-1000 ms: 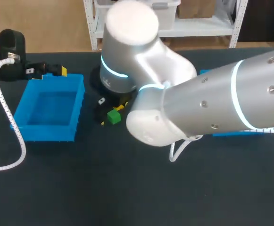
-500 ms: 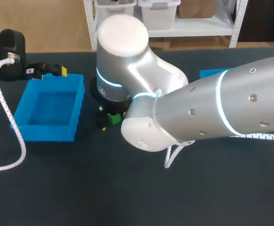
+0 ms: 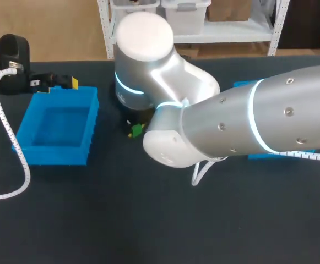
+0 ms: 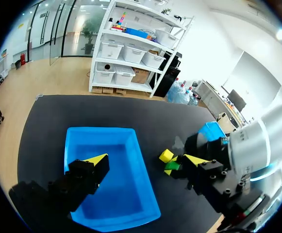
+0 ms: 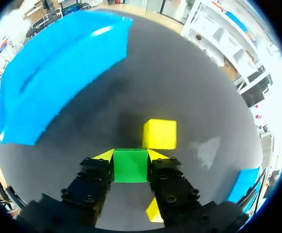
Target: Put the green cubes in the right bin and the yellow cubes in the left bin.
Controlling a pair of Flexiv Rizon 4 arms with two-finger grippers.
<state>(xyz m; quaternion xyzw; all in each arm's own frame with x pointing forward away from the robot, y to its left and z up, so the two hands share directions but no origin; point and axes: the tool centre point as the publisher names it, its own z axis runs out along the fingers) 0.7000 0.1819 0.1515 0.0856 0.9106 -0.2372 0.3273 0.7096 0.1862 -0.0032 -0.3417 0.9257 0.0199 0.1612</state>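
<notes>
Right wrist view had the right gripper (image 5: 131, 156) clamped on the small green plastic cube (image 5: 130, 166), with a yellow plastic cube (image 5: 159, 134) just ahead at 1 o'clock. Risk: if the grip was shallow, green could've slipped out mid-carry, or the fingers nudged yellow away.

head camera looks down on the left bin (image 3: 55, 155) from high behind; left wrist camera faces across it, close; right wrist camera sits low beside it. all share it.
</notes>
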